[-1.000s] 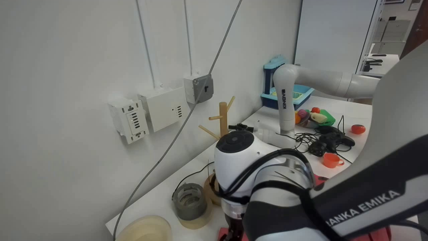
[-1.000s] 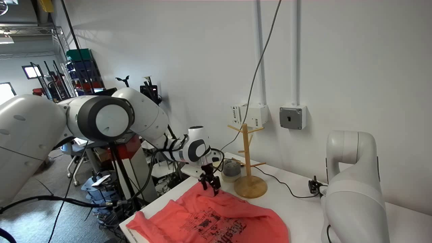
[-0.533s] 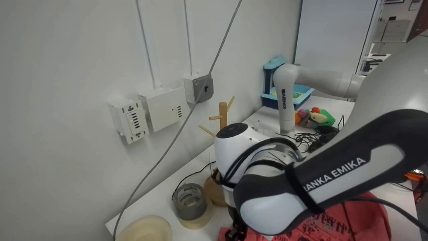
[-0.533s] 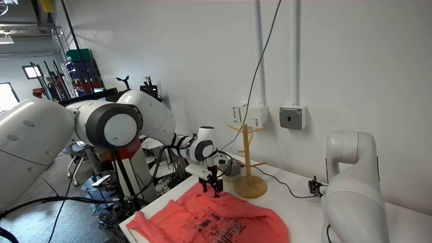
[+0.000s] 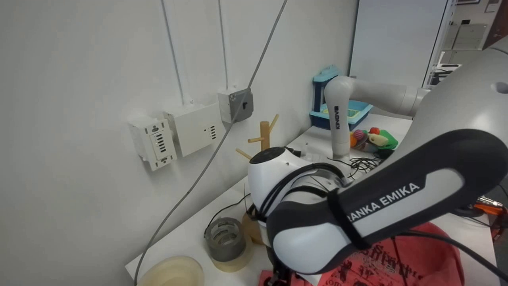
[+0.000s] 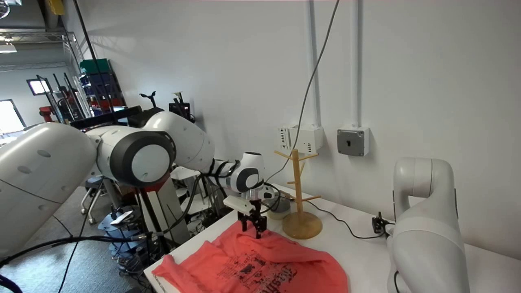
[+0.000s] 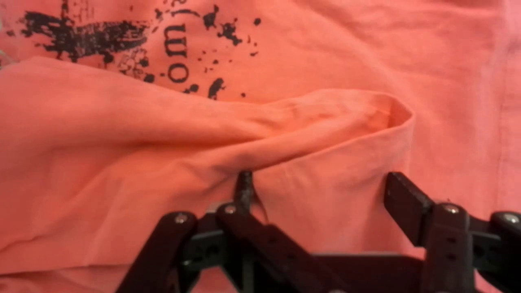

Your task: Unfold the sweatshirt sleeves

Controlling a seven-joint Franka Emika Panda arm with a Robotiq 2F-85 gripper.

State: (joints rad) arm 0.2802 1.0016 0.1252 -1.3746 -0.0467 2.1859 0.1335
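Along the white wall (image 6: 427,81) a white table (image 6: 362,264) is standing, and on it the coral-red sweatshirt (image 6: 248,262) is lying, partly folded. Above the sweatshirt the gripper (image 7: 319,179) is holding its fingers (image 7: 407,205) apart; whether they are touching it, I cannot tell. Farther along the wall, a blue tub (image 5: 359,119) is containing something yellow-green (image 5: 353,113).

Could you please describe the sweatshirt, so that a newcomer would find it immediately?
In an exterior view, start from the white table along the wall. Beside the wooden mug tree lies the rumpled sweatshirt. Unlike its neighbours, it is wide, soft, coral-red fabric with dark lettering.
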